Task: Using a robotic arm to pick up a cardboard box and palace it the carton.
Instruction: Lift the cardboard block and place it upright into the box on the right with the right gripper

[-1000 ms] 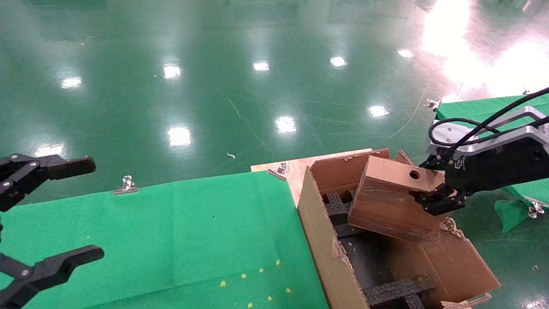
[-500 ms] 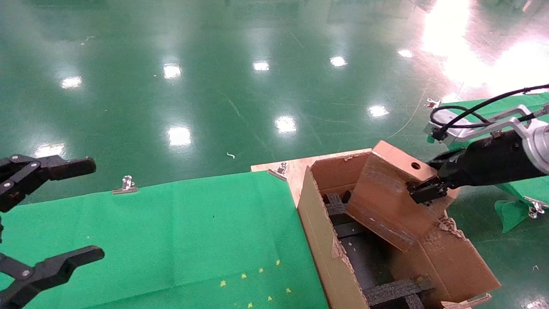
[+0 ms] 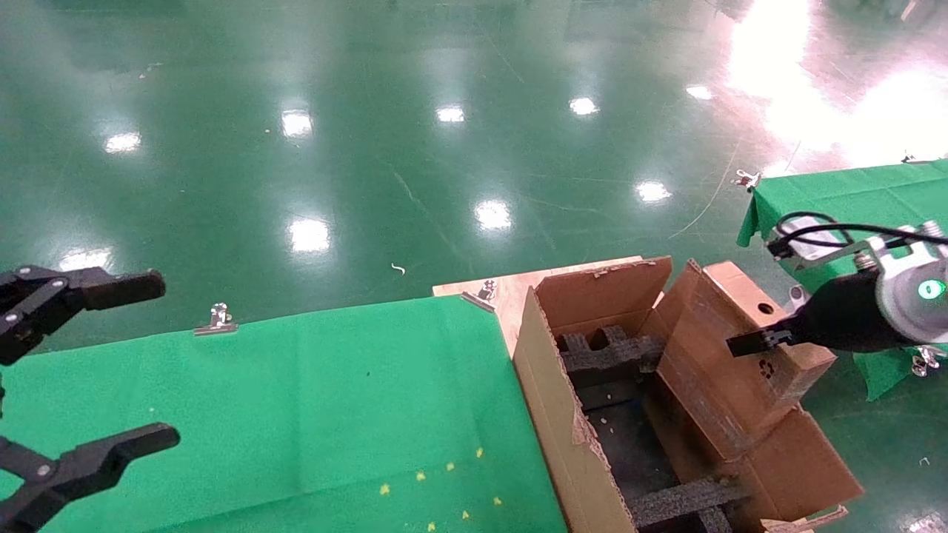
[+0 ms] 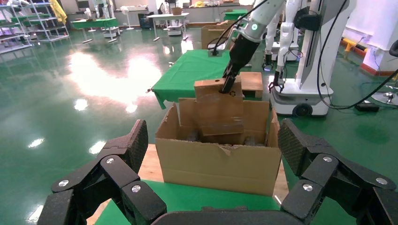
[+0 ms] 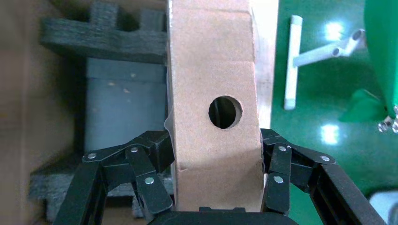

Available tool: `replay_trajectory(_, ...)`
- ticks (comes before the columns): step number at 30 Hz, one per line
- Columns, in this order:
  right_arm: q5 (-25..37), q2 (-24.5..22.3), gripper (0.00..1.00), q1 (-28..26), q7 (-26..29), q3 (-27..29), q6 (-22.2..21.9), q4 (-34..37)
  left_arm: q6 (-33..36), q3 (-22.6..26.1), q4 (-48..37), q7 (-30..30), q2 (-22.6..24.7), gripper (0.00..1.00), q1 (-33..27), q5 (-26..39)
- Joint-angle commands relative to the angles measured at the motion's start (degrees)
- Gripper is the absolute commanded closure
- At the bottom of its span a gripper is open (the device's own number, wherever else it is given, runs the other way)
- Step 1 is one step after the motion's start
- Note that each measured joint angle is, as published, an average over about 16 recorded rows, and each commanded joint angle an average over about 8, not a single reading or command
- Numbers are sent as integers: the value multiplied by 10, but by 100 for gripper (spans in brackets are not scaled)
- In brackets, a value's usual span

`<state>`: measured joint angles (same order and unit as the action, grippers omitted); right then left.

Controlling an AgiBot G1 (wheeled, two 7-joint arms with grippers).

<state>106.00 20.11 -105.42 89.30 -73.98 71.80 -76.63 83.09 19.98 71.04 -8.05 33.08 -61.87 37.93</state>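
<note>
The small brown cardboard box (image 3: 729, 370), with a round hole in its upper face, stands tilted with its lower end inside the large ragged carton (image 3: 552, 414), against the carton's right wall. My right gripper (image 3: 763, 339), on the white arm with the teal ring (image 3: 915, 292), is shut on the box's upper end. In the right wrist view the fingers (image 5: 155, 154) press both sides of the box (image 5: 213, 84) just below the hole. Black foam dividers (image 3: 607, 352) lie inside the carton. My left gripper (image 3: 111, 363) is open and empty at the far left.
A green cloth table (image 3: 296, 400) adjoins the carton's left side, with a metal clip (image 3: 217, 320) at its far edge. A wooden board (image 3: 511, 292) lies under the carton. A second green table (image 3: 837, 192) stands behind the right arm. Glossy green floor surrounds everything.
The right arm has swung right and down. The box has turned steeper and moved from over the carton's middle to its right side, with its lower end now inside. The left arm has not moved.
</note>
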Motion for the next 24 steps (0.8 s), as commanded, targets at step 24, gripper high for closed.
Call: replay_trajectory(24, 94, 37, 100, 23, 141, -20, -6, -1, 0, 0, 0, 0, 0, 0, 0, 0)
